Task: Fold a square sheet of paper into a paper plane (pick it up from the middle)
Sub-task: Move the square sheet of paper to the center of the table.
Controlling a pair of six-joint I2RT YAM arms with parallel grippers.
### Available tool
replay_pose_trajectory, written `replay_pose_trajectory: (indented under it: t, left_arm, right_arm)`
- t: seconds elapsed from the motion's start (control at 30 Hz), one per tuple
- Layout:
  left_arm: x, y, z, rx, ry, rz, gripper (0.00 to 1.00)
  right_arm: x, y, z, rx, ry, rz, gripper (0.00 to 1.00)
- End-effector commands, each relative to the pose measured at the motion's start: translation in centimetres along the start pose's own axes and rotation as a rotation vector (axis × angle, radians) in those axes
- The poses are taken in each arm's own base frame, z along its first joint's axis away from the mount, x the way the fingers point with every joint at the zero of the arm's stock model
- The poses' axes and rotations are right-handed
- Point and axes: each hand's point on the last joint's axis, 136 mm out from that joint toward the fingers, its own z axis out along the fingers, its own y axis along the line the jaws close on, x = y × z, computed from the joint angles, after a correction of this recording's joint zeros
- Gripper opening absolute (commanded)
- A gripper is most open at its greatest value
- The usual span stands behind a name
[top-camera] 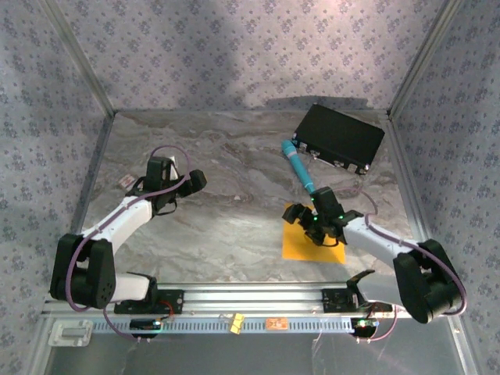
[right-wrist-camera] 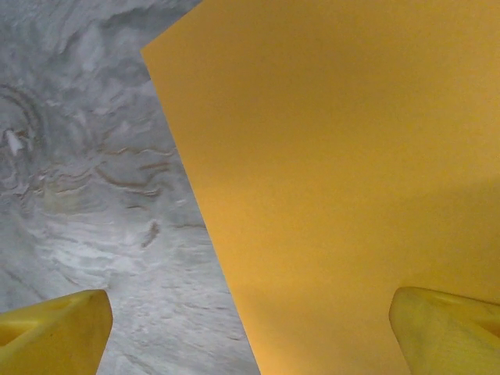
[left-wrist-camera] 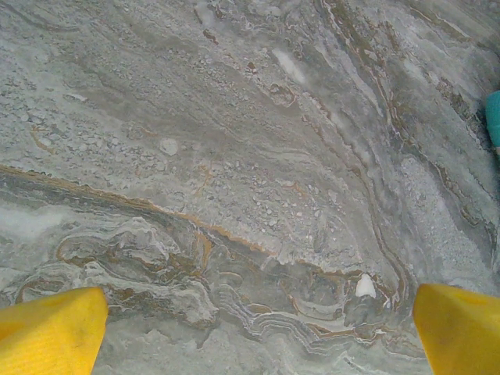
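Note:
The square sheet of paper is bright orange-yellow and lies flat on the marble table, in front of the right arm. My right gripper hovers over the sheet's far part, open. In the right wrist view the sheet spreads across the right side, and its left edge runs between my yellow fingertips. One tip is over bare marble, the other over paper. My right gripper holds nothing. My left gripper is open over bare marble at the left, well away from the sheet, and it is empty.
A teal pen-like cylinder lies just beyond the sheet, and its tip shows at the edge of the left wrist view. A black box sits at the back right. A small white-and-red card lies by the left wall.

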Motion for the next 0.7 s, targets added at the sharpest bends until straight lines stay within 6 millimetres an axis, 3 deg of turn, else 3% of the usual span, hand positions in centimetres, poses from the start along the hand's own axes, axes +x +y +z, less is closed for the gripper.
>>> replay_pose_trajectory:
  t: [0.0, 0.13, 0.23, 0.47, 0.67]
  left_arm:
    - [-0.7, -1.0, -0.5, 0.017, -0.009, 0.030, 1.00]
    - [-0.8, -1.0, -0.8, 0.012, -0.013, 0.043, 1.00]
    - [-0.9, -1.1, -1.2, 0.012, -0.014, 0.054, 1.00]
    - [-1.2, -1.5, -1.5, 0.026, -0.022, 0.058, 1.00]
    - [-1.4, -2.0, -1.8, 0.041, -0.023, 0.065, 1.00]
  right_arm:
    - [0.7, 1.0, 1.7, 0.021, 0.020, 0.039, 0.95]
    - [1.1, 4.4, 2.5, -0.032, 0.044, -0.012, 0.95]
    - [0.2, 5.3, 1.6, -0.020, 0.017, -0.046, 0.95]
    - [-2.9, 2.1, -1.3, 0.079, -0.042, -0.095, 0.95]
    - [-3.2, 0.3, -0.6, 0.086, -0.002, -0.083, 0.94]
